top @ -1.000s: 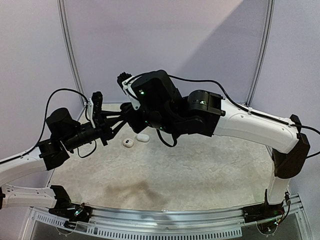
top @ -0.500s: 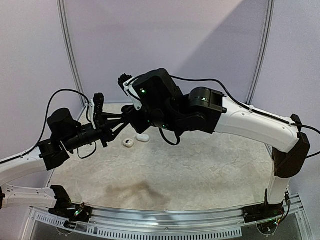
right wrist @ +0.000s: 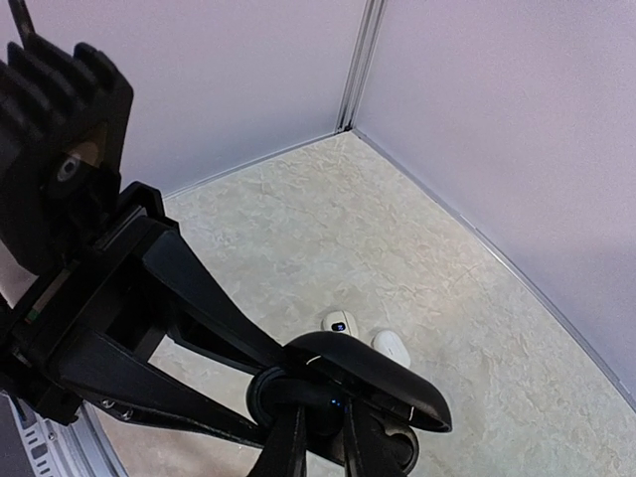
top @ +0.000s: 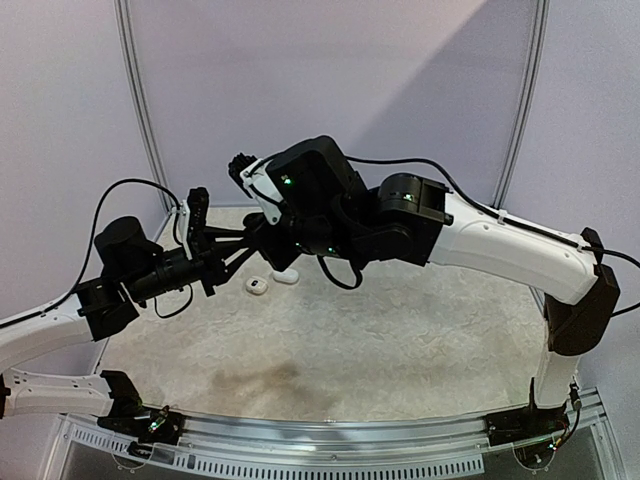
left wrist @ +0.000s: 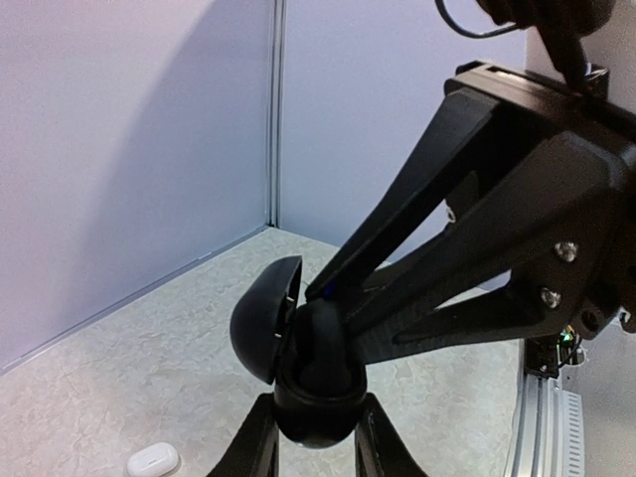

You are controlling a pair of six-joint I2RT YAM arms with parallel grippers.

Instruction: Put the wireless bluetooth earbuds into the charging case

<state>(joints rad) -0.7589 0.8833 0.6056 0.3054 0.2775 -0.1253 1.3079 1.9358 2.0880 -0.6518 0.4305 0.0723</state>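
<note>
My left gripper (left wrist: 315, 399) is shut on the black charging case (left wrist: 316, 422), held above the table with its lid (left wrist: 262, 318) swung open. My right gripper (right wrist: 323, 407) reaches down into the open case (right wrist: 270, 396). Its narrow fingers are closed around a round black earbud (left wrist: 324, 338) that sits in the case's well. In the top view both grippers meet near the back left (top: 250, 243), where the right wrist hides the case and the earbud.
Two small white pebble-like cases (right wrist: 340, 323) (right wrist: 391, 346) lie side by side on the pale table below the grippers, also in the top view (top: 256, 285) (top: 287, 276). Walls (right wrist: 477, 119) close the back and sides. A metal rail (top: 330, 440) runs along the near edge.
The right wrist has turned slightly, almost in place. The left arm holds still with the case.
</note>
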